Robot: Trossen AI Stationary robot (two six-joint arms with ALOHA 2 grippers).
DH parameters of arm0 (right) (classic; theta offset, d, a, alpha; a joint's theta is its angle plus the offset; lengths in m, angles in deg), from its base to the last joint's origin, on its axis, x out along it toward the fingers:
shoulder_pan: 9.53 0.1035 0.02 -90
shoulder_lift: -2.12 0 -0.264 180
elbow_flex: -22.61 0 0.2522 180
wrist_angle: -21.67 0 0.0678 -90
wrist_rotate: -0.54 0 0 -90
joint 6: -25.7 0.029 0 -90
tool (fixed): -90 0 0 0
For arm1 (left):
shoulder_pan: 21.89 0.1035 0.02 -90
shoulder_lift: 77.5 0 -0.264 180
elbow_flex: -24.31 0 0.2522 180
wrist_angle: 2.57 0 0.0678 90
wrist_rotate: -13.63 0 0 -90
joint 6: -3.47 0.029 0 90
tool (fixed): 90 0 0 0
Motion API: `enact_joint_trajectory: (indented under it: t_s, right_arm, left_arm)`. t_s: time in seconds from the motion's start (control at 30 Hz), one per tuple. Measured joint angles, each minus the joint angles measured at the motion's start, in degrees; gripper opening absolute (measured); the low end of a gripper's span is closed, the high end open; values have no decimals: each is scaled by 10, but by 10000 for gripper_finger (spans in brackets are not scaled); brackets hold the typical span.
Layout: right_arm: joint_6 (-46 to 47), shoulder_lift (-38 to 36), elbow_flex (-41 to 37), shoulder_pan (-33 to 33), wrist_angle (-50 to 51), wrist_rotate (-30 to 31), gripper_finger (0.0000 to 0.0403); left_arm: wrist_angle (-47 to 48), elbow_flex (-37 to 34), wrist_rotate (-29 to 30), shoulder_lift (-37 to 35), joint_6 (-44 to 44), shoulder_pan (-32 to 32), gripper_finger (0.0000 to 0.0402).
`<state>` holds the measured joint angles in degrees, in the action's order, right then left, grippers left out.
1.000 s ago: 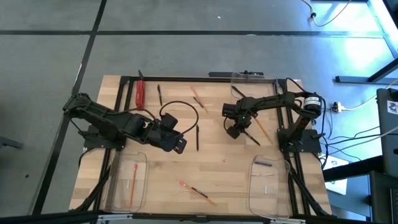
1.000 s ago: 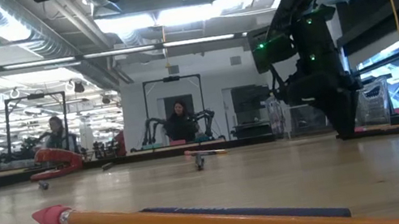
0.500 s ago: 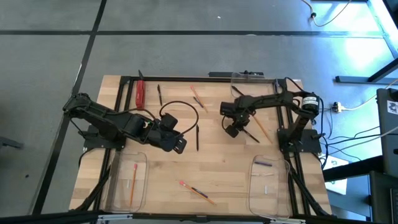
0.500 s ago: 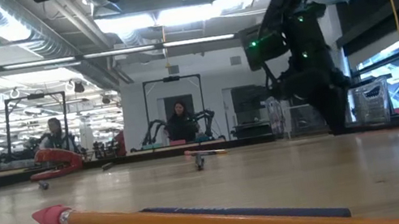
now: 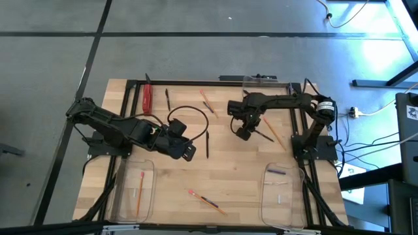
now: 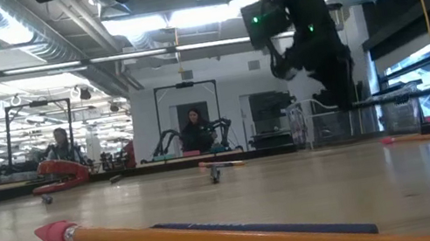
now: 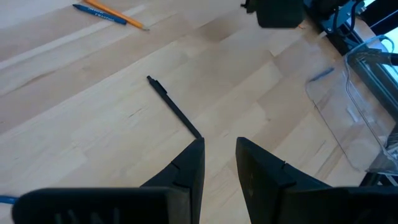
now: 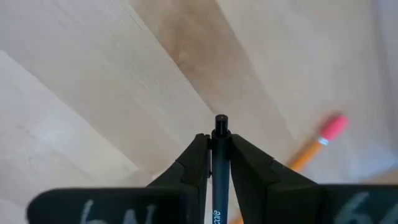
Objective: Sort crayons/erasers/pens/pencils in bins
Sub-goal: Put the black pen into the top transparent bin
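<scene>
Three clear bins sit on the wooden table point(image 5: 235, 171). The one at the near left corner point(image 5: 134, 189) holds a single pencil point(image 5: 140, 194) lying lengthwise. The one at the near right point(image 5: 283, 194) has a purple crayon point(image 5: 277, 172) at its far end and some pale bits I can't make out. The third point(image 5: 261, 81), at the far edge, shows nothing I can tell.

The right gripper point(image 5: 243, 134) hangs above the table's far middle, fingers pinched on a black pen point(image 8: 219, 163) — the pen pokes out past the fingertips. The left gripper point(image 5: 187, 153) rests left of centre, jaws slightly apart and empty, with another pen point(image 5: 208, 143) on the wood just beside it. A pencil and a blue stick point(image 5: 208, 202) lie loose between the near bins.
</scene>
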<state>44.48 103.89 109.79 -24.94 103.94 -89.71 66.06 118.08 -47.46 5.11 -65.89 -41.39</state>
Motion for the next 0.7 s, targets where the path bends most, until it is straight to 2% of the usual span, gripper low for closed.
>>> enact_joint_trajectory:
  t_s: [0.33,0.7]
  right_arm:
    - [-89,-1,127,-3,104,98,60]
    - [-245,-2,183,-63,92,192,60]
  left_arm:
    - [0,0,7,0,10,0,85]
    - [0,0,25,0,9,0,85]
